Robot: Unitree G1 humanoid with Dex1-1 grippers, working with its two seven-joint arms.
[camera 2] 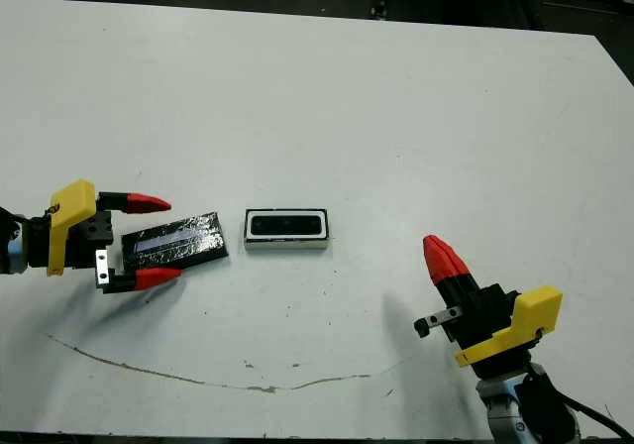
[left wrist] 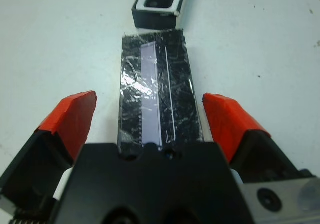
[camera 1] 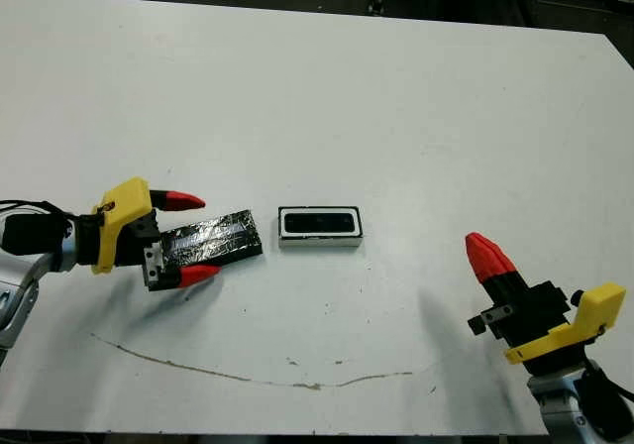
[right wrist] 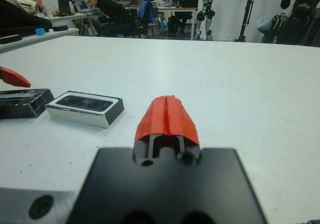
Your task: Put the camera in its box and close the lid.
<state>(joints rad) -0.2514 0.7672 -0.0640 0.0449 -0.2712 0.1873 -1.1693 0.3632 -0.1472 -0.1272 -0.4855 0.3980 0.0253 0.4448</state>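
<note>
With the camera already lying inside the box at frame centre, the left gripper straddles the lid just left of it, fingers spread wide and not yet clamped, apparently to grasp it. At lower right, the right gripper idles, fingers pressed together, holding nothing.

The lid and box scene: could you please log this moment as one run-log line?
camera: in box | lid: flat on table, beside box | left gripper: open, fingers straddling lid | right gripper: shut, apart
</note>
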